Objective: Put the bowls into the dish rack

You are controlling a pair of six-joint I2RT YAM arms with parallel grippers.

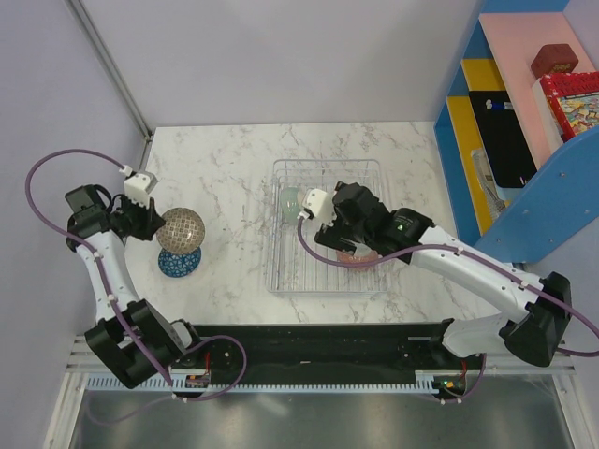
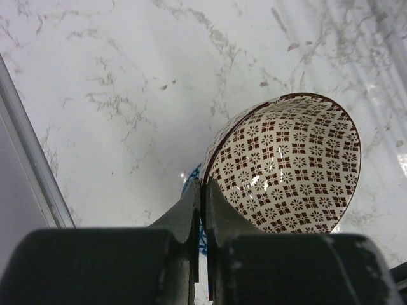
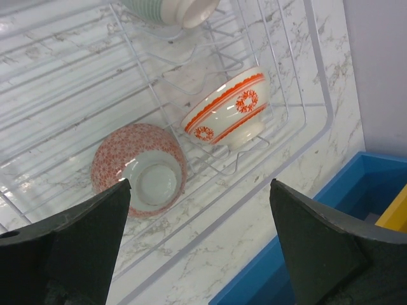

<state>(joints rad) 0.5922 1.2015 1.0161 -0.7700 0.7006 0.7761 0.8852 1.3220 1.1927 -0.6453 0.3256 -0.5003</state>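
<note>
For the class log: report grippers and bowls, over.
Left gripper shut on brown-patterned bowl rim. Three bowls in dish rack. Right gripper open above rack, possibly obstructing.

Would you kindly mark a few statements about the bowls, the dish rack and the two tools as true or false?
1. The left tool is shut on the rim of the brown-patterned bowl. True.
2. The right tool grips a bowl. False: it is open and empty, above the dish rack.
3. At least three bowls lie in the dish rack. True: a pale green bowl, an orange-banded bowl and a red floral bowl.
4. The blue-patterned bowl is in the rack. False: it sits on the table, left of the rack, under the held bowl.
</note>
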